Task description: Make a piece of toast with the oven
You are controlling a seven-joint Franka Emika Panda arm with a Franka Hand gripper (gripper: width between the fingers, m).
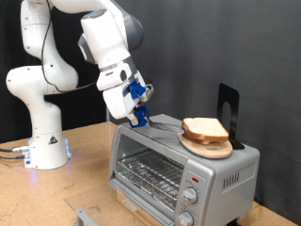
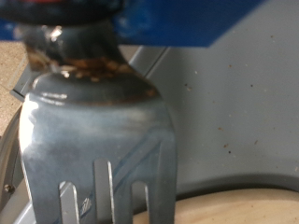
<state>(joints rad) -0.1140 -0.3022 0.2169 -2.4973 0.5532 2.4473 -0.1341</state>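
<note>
A silver-grey toaster oven [image 1: 179,165] is seen nearest, door shut, rack bare. On its roof a round wooden board [image 1: 209,146] carries the bread slices [image 1: 204,128]. The hand [image 1: 139,115] is closed on a metal fork [image 2: 98,140], apparently being aimed at the bread; precise tine placement is called for.

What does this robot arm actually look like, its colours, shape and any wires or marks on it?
The arm is glossy white, built from rounded, bulging segments with darker grey joints between them. Its base carries a small dark triangular marking and a bluish glow at its foot, with cables trailing off along the table. The gripper has blue parts at its tip. In the wrist view, blue shows again, blurred.
</note>
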